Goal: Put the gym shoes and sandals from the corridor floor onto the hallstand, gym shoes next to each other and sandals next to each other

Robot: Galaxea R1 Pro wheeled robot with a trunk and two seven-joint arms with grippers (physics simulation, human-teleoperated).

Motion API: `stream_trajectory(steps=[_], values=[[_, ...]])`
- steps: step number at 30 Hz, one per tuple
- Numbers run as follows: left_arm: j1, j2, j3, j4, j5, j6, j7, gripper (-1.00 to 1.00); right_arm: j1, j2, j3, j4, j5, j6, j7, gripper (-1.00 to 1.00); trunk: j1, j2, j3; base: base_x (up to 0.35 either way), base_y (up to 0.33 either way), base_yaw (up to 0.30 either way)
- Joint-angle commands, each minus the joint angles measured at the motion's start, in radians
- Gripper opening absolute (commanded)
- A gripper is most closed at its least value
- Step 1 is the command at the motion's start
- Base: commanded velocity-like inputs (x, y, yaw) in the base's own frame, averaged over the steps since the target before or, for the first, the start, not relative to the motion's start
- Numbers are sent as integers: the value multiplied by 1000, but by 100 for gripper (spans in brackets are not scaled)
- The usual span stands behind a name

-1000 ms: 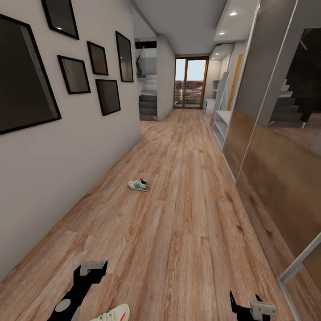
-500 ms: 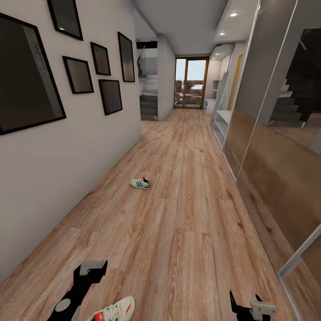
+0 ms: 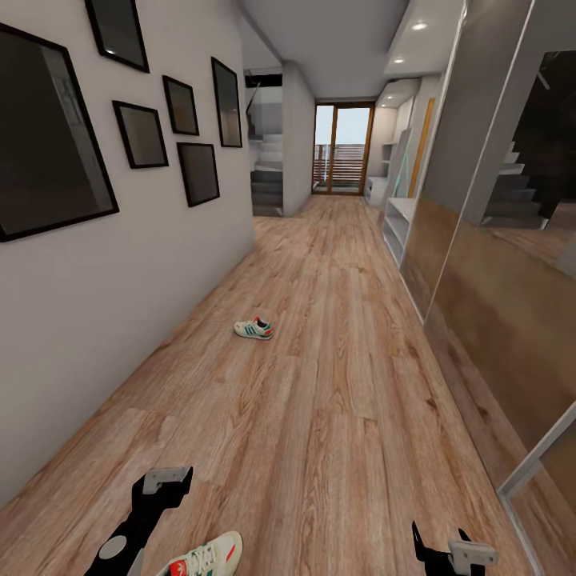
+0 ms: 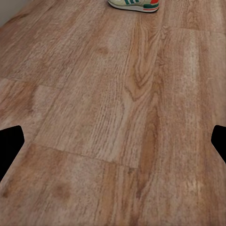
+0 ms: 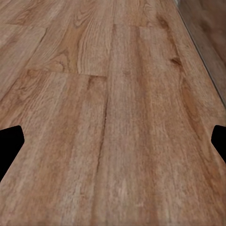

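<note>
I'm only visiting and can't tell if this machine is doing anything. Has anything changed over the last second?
The whole view shifted, so the camera moved, not the shoes. The near gym shoe shows more fully beside the left end effector, and the far gym shoe sits slightly further off. Nothing was grasped or released. Both shoes remain on the corridor floor; both end effectors keep their poses.

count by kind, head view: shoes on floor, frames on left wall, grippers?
Gym shoes: 2, far shoe and near shoe, both on the corridor floor
Picture frames: 6, e.g.
Grippers: 2, left gripper and right gripper
Total: 10
</note>
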Motion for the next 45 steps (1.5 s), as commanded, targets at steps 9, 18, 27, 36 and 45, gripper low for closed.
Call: stream_trajectory(steps=[9, 18, 27, 36, 45], values=[[-1, -1, 6, 1, -5, -3, -8, 100, -1, 0, 7, 1, -9, -3, 3, 100, 0, 0, -1, 0, 0, 0], [-1, -1, 6, 1, -5, -3, -8, 100, -1, 0, 7, 1, -9, -3, 3, 100, 0, 0, -1, 0, -37, 0], [-1, -1, 6, 1, -5, -3, -8, 100, -1, 0, 7, 1, -9, -3, 3, 100, 0, 0, -1, 0, -133, 0], [-1, -1, 6, 1, -5, -3, -9, 100, -1, 0, 7, 1, -9, -3, 3, 100, 0, 0, -1, 0, -23, 0], [0, -1, 6, 1, -5, -4, -8, 100, -1, 0, 7, 1, -9, -3, 3, 100, 0, 0, -1, 0, -3, 0]])
